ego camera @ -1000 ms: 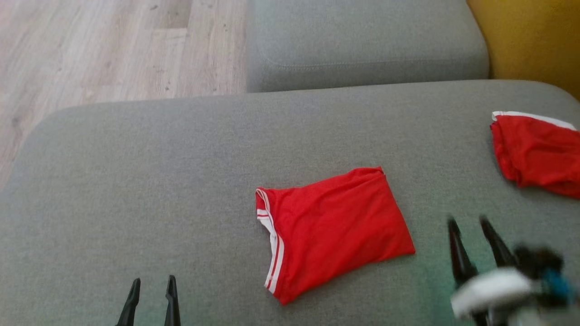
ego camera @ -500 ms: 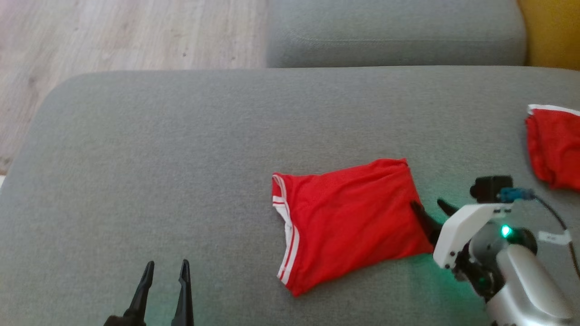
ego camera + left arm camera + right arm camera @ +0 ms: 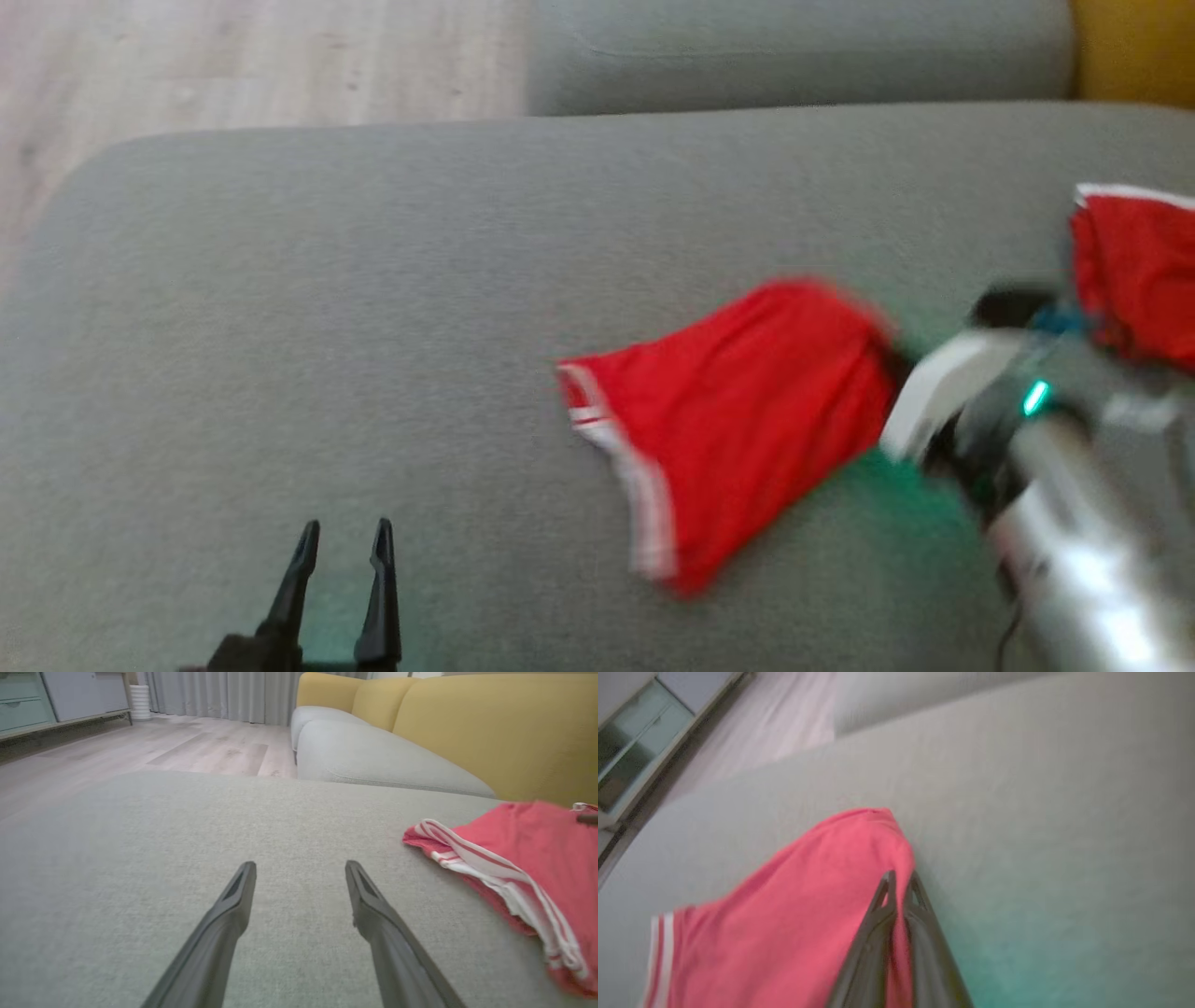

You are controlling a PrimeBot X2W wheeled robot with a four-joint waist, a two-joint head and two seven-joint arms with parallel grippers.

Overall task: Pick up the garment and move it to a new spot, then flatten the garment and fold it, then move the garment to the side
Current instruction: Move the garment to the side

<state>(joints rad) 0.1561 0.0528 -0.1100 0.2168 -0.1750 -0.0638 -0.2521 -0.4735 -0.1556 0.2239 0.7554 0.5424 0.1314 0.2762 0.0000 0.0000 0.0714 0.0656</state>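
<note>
While the right gripper (image 3: pixel 901 879) stands clamped on the right-hand edge of the folded red garment (image 3: pixel 738 420), its two dark fingers pressed together with fabric between them, the garment sits right of centre in the head view on the grey cushion (image 3: pixel 280 327), with its white-striped hem toward the lower middle. The left gripper (image 3: pixel 346 527) rests at the lower left of that view, jaws spread wide with nothing between them, well apart from the garment. A second red garment (image 3: pixel 1134 271) lies at the right edge, blurred.
</note>
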